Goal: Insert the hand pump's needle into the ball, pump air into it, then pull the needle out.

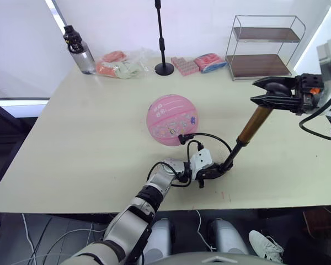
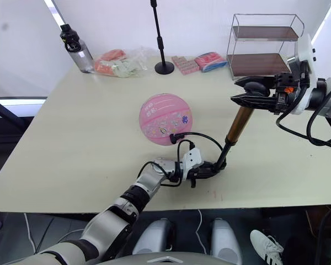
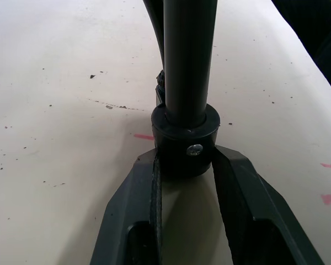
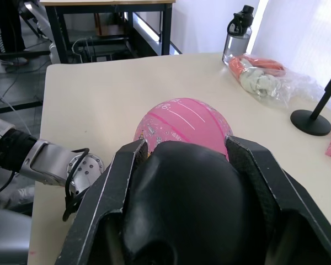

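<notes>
Pumping stage, judged under way: the needle (image 1: 181, 139) sits at the ball (image 1: 172, 120), centre frame, hose looping back to the pump (image 1: 252, 127). Left gripper (image 1: 212, 171) clamps the pump's base cap on the table (image 1: 71, 138); right gripper (image 1: 273, 95), centre right, is closed around the T-handle. Needle withdrawal remains. Open tabletop surrounds the ball; the rack (image 1: 265, 47) stands upper right, near the handle.
</notes>
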Motion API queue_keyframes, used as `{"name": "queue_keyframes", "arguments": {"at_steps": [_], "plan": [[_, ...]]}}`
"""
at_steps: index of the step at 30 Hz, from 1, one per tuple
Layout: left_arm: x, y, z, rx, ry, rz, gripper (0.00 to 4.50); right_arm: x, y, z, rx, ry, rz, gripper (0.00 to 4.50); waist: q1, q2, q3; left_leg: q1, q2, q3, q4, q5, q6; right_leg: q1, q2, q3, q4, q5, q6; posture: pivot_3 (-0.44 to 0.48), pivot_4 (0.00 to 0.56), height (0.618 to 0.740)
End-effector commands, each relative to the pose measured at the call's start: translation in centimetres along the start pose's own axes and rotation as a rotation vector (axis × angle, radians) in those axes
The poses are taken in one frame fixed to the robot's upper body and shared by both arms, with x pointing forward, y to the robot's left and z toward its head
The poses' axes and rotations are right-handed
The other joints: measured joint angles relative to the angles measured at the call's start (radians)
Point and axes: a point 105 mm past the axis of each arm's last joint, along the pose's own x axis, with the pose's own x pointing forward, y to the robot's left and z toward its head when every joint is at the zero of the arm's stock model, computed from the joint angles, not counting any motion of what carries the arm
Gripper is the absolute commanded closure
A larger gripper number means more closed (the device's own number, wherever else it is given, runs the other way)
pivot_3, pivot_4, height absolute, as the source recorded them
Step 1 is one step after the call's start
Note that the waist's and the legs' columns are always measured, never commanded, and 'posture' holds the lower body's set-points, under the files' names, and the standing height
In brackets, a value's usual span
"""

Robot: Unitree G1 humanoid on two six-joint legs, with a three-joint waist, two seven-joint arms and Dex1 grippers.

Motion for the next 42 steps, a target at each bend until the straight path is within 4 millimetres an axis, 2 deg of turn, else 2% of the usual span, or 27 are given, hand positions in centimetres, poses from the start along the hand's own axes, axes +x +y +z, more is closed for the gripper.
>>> {"name": "queue_keyframes", "arguments": {"at_steps": [1,7,9,12,14,22,28,30,33,42], "plan": [[-2.1,-2.2,-7.8,-0.176,0.257,-0.001,3.57,-1.4,-0.3,1.9,-0.11,-0.037,-0.066,2.76,0.0,0.0,0.0,0.0,0.0,0.0,0.0,0.0,0.0,0.0,0.0,0.0,0.0,0.0,0.0,0.0,0.15,0.74],[-2.2,-2.1,-7.8,-0.175,0.259,0.003,3.57,-0.3,0.3,-3.9,-0.028,0.035,-0.066,2.76,-0.001,-0.003,-0.003,0.002,0.001,0.0,0.0,0.0,0.0,0.0,0.001,0.0,0.0,-0.001,0.001,0.0,0.15,0.74],[-2.3,-2.2,-7.9,-0.175,0.26,0.002,3.57,0.2,0.9,-6.5,-0.009,0.084,-0.057,2.76,-0.002,-0.006,-0.006,0.002,0.001,-0.001,0.0,0.0,0.0,0.001,0.001,0.0,0.0,-0.001,0.002,0.0,0.15,0.74],[-2.3,-2.1,-7.9,-0.174,0.26,0.005,3.57,0.9,1.6,-8.6,0.01,0.102,-0.04,2.76,-0.007,-0.01,-0.01,0.004,0.002,-0.001,0.0,0.0,0.0,0.002,0.002,-0.001,0.0,-0.002,0.003,0.0,0.15,0.74],[-2.3,-2.1,-7.8,-0.171,0.262,0.003,3.57,1.6,2.5,-11.0,0.024,0.142,-0.017,2.76,-0.008,-0.011,-0.011,0.004,0.002,-0.001,0.0,0.0,0.0,0.002,0.001,0.0,0.0,-0.002,0.003,0.0,0.15,0.74],[-2.4,-2.1,-7.9,-0.17,0.264,0.004,3.57,2.8,5.0,-15.9,0.06,0.191,0.026,2.76,-0.009,-0.012,-0.013,0.008,0.002,-0.002,-0.001,0.0,0.0,0.005,0.001,0.0,0.0,-0.002,0.003,0.0,0.15,0.74],[-2.5,-2.2,-7.9,-0.172,0.265,-0.001,3.57,2.5,3.5,-12.8,0.011,0.122,-0.006,2.76,-0.008,-0.011,-0.013,0.007,0.002,-0.001,-0.001,0.0,0.0,0.005,0.001,-0.001,0.0,-0.002,0.002,0.0,0.15,0.74],[-2.6,-2.2,-7.9,-0.169,0.266,-0.003,3.57,2.2,2.5,-10.2,-0.019,0.07,-0.025,2.76,-0.008,-0.01,-0.011,0.007,0.002,-0.002,-0.001,0.0,0.0,0.005,0.0,-0.001,0.0,-0.002,0.002,0.0,0.15,0.74],[-2.7,-2.1,-7.9,-0.167,0.269,-0.004,3.57,1.7,1.5,-7.4,-0.05,0.032,-0.038,2.76,-0.007,-0.005,-0.006,0.004,0.001,-0.001,-0.001,0.0,0.0,0.003,0.0,-0.001,0.0,0.0,0.0,0.0,0.15,0.74],[-2.5,-2.2,-7.8,-0.166,0.267,-0.01,3.57,-0.4,0.2,-1.2,-0.124,-0.016,-0.061,2.76,-0.005,-0.004,-0.001,0.001,0.001,-0.001,-0.001,0.0,0.0,0.0,0.001,-0.001,0.0,0.0,0.0,0.0,0.15,0.74]]}}
